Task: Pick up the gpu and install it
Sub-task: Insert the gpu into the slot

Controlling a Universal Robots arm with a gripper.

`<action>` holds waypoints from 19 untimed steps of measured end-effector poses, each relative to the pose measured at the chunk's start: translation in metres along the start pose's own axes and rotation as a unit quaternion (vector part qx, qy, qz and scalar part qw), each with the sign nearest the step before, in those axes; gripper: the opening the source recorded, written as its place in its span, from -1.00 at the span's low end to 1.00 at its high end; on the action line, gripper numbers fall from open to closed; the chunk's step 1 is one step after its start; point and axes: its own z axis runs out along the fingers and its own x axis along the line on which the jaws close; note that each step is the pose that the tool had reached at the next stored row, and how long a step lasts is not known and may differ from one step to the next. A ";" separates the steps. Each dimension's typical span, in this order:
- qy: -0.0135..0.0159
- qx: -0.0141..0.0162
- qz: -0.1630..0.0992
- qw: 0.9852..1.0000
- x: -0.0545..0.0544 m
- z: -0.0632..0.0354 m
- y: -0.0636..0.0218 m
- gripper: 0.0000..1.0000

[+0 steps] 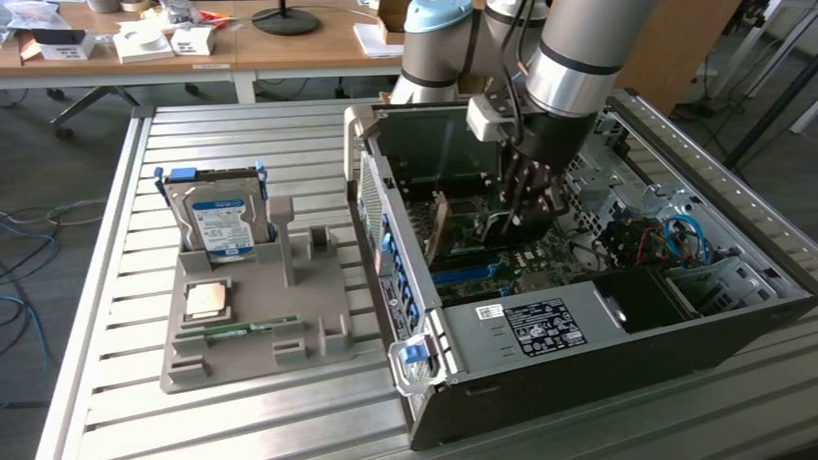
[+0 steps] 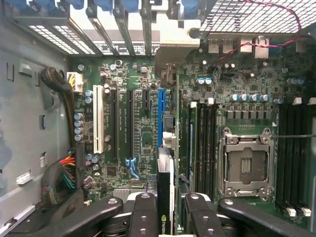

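Standing edge-on, the gpu [image 2: 165, 190] looks thin, black.

Robotics lab or workshop: my arm [image 1: 569, 57] reaches into an open computer case [image 1: 614, 383] on a slatted aluminium bench [image 1: 256, 412] at the centre of the exterior view. Wooden desks [image 1: 320, 53] strewn with small boxes [image 1: 57, 43] line the top edge, and loose cables [image 1: 19, 240] trail across the grey floor [image 1: 52, 153] at the left edge.

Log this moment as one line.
fingers: in case, shut on gpu | gpu: edge-on, in line with blue slot | seated: cannot tell
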 end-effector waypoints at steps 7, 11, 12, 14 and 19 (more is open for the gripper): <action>0.000 0.000 0.000 1.000 0.000 0.0039 0.0006 -0.47; 0.000 0.000 0.000 1.000 0.000 0.0046 0.0025 -0.47; 0.000 0.000 0.000 1.000 0.000 0.0048 0.0032 -0.47; 0.000 0.000 0.000 1.000 0.000 0.0051 0.0046 -0.47; 0.000 0.001 0.000 1.000 0.000 0.0109 0.0072 -0.47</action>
